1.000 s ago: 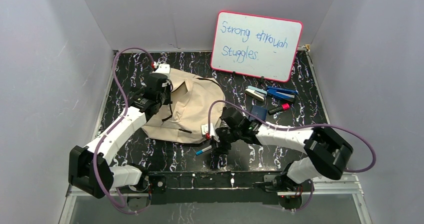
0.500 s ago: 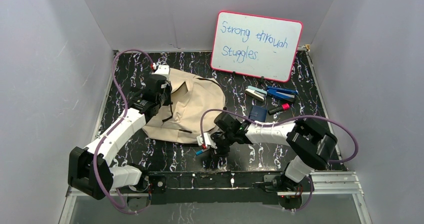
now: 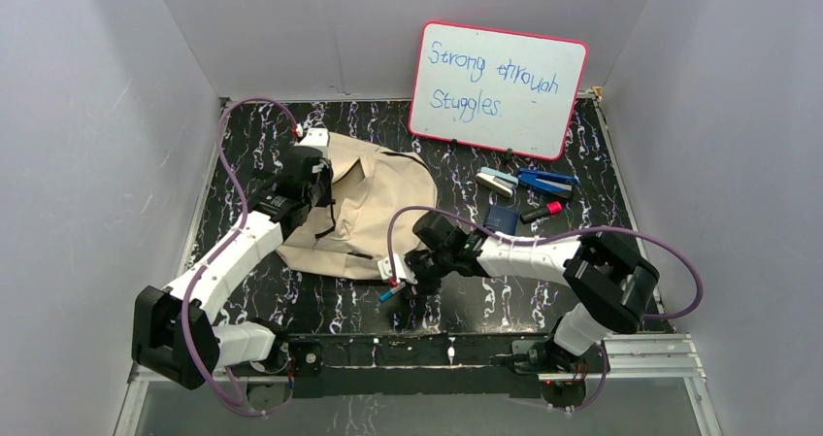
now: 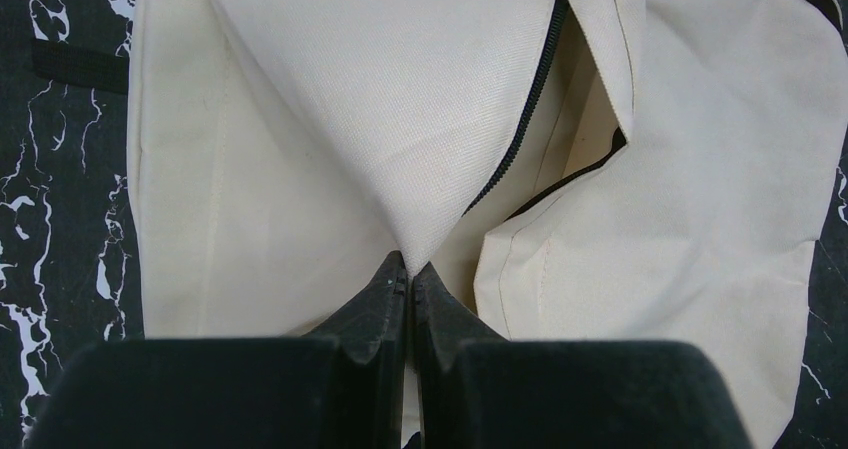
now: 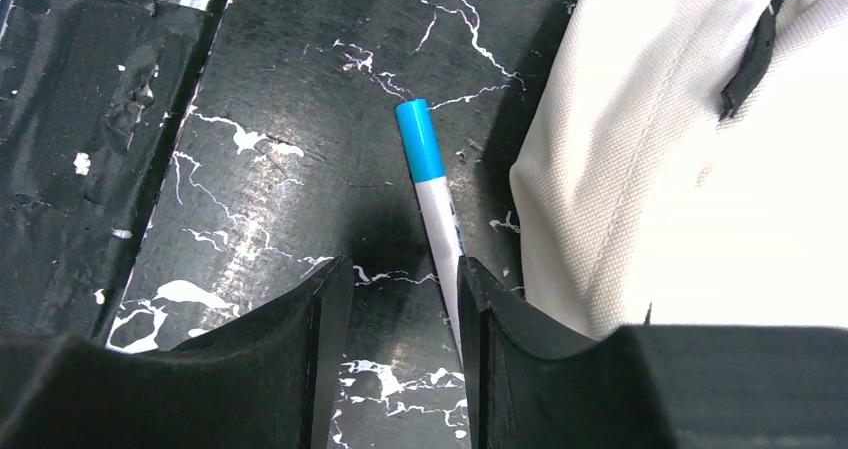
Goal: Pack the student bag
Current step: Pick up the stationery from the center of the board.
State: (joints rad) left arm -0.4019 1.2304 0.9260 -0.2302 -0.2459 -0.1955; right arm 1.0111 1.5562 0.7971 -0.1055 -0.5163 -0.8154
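The student bag [image 3: 374, 203] is a cream canvas backpack lying flat on the black marbled table, left of centre. My left gripper [image 3: 320, 185] is shut on a fold of its flap [image 4: 400, 149] beside the dark zipper, and holds that fold up; the pinch shows in the left wrist view [image 4: 409, 269]. A white marker with a blue cap [image 3: 392, 291] lies on the table just off the bag's near edge [image 5: 640, 189]. My right gripper [image 5: 405, 266] stands open low over the marker [image 5: 430, 184], whose barrel runs along the inside of the right finger.
A pink-framed whiteboard [image 3: 497, 88] leans on the back wall. To its front right lie a stapler [image 3: 496, 182], a blue tool [image 3: 546, 180], a dark blue booklet [image 3: 501, 219] and a red-capped marker [image 3: 543, 212]. A black rail [image 5: 90, 119] borders the near table edge.
My right gripper has shifted only slightly over the blue-capped marker, and its jaws have narrowed a little. The left gripper keeps the same hold on the flap.
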